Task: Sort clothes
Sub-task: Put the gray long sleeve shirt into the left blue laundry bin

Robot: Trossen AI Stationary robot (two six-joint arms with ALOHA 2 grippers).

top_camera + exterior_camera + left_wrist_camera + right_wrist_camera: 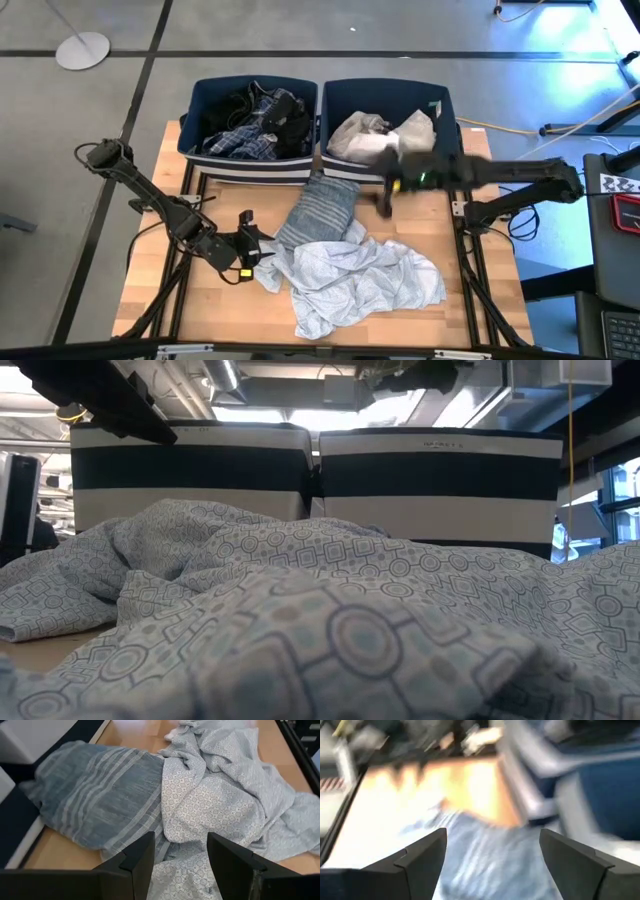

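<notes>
Two navy bins sit side by side at the top centre of the high view. The left bin [195, 120] holds dark and plaid clothes [250, 125]; the right bin [450, 115] holds white and pale garments [385, 135]. On the wooden table [150, 290] below them, a grey-striped garment [320, 210] lies at frame centre just under the bins, touching a pale blue patterned shirt [350, 280] spread out lower centre (it fills most of the low view).

Left claw [250, 250] sits lower left of centre, at the shirt's edge; in its wrist view the fingers [142, 857] are spread with nothing between them, shirt and striped garment just ahead. Right claw [385, 195] hangs right of centre, near the right bin's front wall; its wrist view shows fingers [422, 852] spread wide, empty, striped garment below.
</notes>
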